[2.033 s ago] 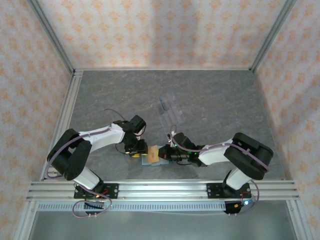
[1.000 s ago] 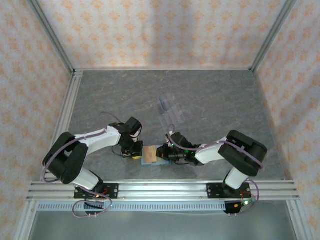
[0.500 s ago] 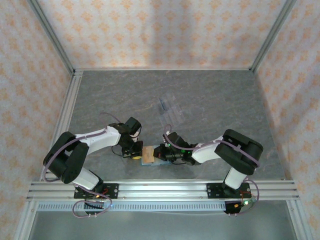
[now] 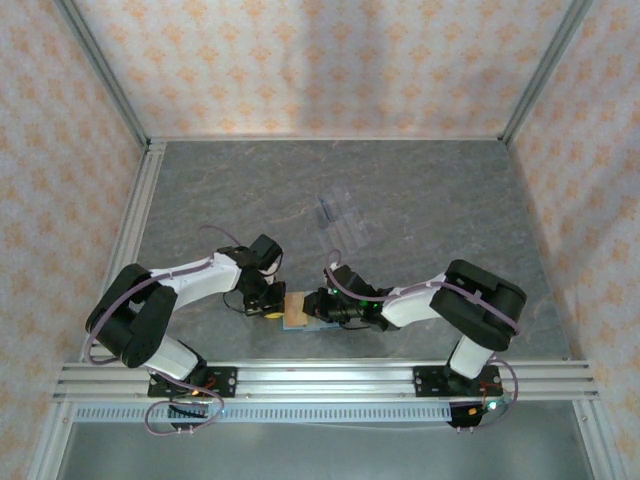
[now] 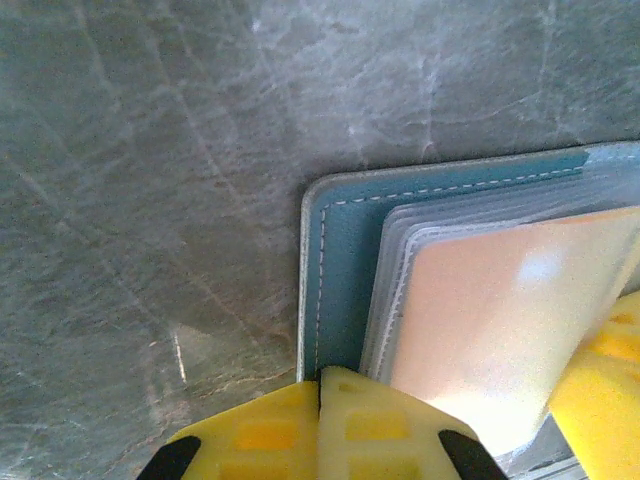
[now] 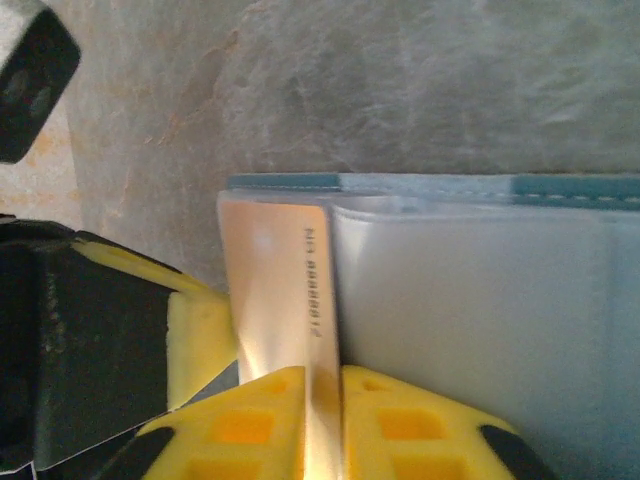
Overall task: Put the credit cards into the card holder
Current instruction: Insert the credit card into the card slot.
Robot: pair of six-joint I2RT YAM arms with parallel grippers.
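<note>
The teal card holder [image 4: 312, 323] lies open near the table's front edge, its stitched cover [image 5: 345, 260] and pale clear sleeves [image 6: 480, 320] showing. My right gripper [image 6: 322, 385] is opening around a credit card [image 6: 275, 290]. The card is glossy, looks pale orange in the glare and carries a row of digits. It lies at the left end of the sleeves and spreads over them [image 5: 490, 310]. My left gripper [image 5: 320, 385] is shut, its tips resting on the holder's left edge, just left of the card [image 4: 296, 308]. The black card is out of view.
A clear plastic rack [image 4: 338, 218] stands behind the holder, toward mid-table. Both arms [image 4: 200, 275] reach inward and nearly meet over the holder. An aluminium rail [image 4: 330, 378] runs along the front, and patterned walls close in the grey table.
My right gripper has carried the card a little leftward over the holder toward the left gripper. The left gripper has dropped slightly toward the front edge and now sits still.
</note>
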